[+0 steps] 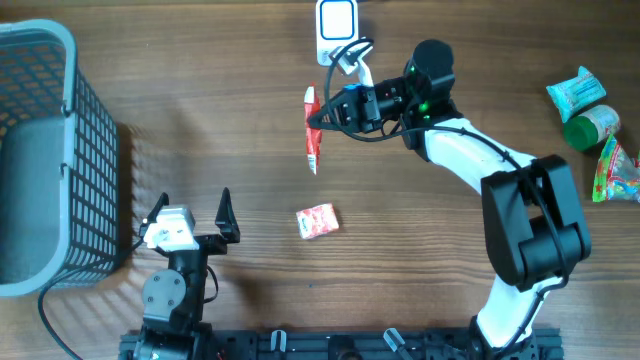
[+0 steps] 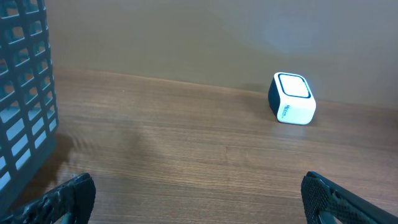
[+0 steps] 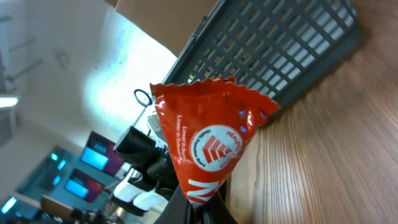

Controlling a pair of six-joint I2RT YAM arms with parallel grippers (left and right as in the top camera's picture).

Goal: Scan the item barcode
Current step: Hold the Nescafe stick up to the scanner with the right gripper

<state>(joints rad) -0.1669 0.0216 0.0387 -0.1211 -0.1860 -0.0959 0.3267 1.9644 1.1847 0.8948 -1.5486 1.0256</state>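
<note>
Overhead, a grey plastic mesh basket [image 1: 40, 150] sits far left. Beside it the left gripper [image 1: 194, 198] hovers with its fingers spread wide, holding nothing. A small red-and-white packet [image 1: 317, 221] lies mid-table. Past it the right gripper [image 1: 326, 110], pressed together, pinches a long red foil sachet [image 1: 313, 140] near the white cube scanner [image 1: 337, 20]. Teal and green snack packs [image 1: 578, 92] sit far right.

A grey plastic mesh basket [image 1: 40, 150] is sitting at the surface's [image 1: 200, 120] left edge, colourful snack packs [image 1: 590, 125] at its right. A red foil packet [image 1: 313, 130] is hanging just before the white cube scanner [image 1: 337, 20], a small red-and-white pouch [image 1: 317, 221] lying nearer.
</note>
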